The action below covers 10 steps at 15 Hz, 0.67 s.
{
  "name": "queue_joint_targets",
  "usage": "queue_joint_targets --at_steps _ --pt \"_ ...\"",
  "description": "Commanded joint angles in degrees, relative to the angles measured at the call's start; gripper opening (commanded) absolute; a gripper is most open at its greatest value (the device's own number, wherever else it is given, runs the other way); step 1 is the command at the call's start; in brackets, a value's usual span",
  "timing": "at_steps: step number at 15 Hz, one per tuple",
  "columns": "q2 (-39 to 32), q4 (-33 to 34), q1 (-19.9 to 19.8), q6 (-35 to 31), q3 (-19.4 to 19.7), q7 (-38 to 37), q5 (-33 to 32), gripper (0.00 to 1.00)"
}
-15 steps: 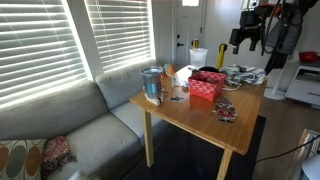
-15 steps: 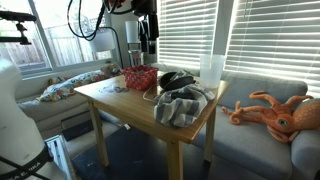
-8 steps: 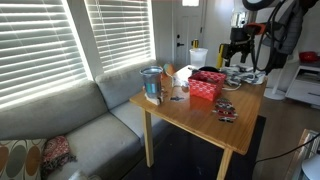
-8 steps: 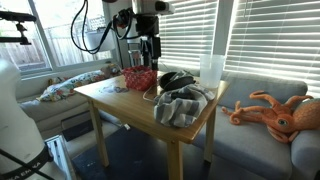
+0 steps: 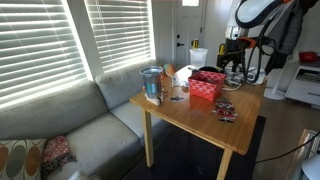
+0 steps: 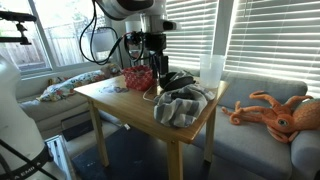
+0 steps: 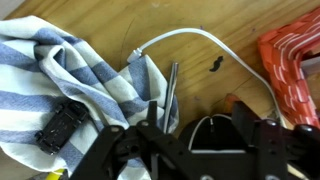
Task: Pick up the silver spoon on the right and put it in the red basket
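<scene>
Silver spoon (image 7: 172, 92): lies on the bench (image 5: 195, 118). In the wrist view its thin handle runs along the edge of the striped cloth (image 7: 70, 85). The bowl end seems to sit under the claw, but it is too dark there to be sure.
Claw (image 7: 192, 118): jaws stand well apart with nothing held. It hangs low, directly over the spoon, with the handle close to one finger (image 7: 152, 112). It also shows in both exterior views (image 5: 233, 63) (image 6: 155, 78), low over the far part of the bench.
Red basket (image 7: 296, 58): at the edge of the wrist view, near the spoon but apart from it. In both exterior views (image 5: 207, 85) (image 6: 138, 78) it stands on the bench, just beside the claw.
Striped cloth: blue and white, crumpled, also seen in an exterior view (image 6: 180, 105).
White cable (image 7: 190, 36): arcs over the bare wood from the cloth towards the basket.
</scene>
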<state>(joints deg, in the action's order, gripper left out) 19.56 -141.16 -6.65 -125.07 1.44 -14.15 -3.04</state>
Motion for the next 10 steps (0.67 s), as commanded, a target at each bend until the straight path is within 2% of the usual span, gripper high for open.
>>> queue_joint_targets --at_steps 1,3,4,7,8,10 --pt "-1.4 -1.0 0.1 -2.7 0.2 -0.4 0.7 0.56" --pt "-2.2 -1.2 0.2 -2.3 0.2 -0.7 0.8 0.50" --pt "-2.5 -1.4 0.1 -2.4 0.1 -1.1 0.5 0.53" --pt "-2.9 -1.9 0.0 -1.7 0.2 -1.6 0.6 0.45" --pt "-3.0 -2.1 0.1 -1.4 0.3 -1.4 0.9 0.48" --pt "-3.4 -2.2 0.0 -1.4 0.3 -1.8 0.8 0.48"
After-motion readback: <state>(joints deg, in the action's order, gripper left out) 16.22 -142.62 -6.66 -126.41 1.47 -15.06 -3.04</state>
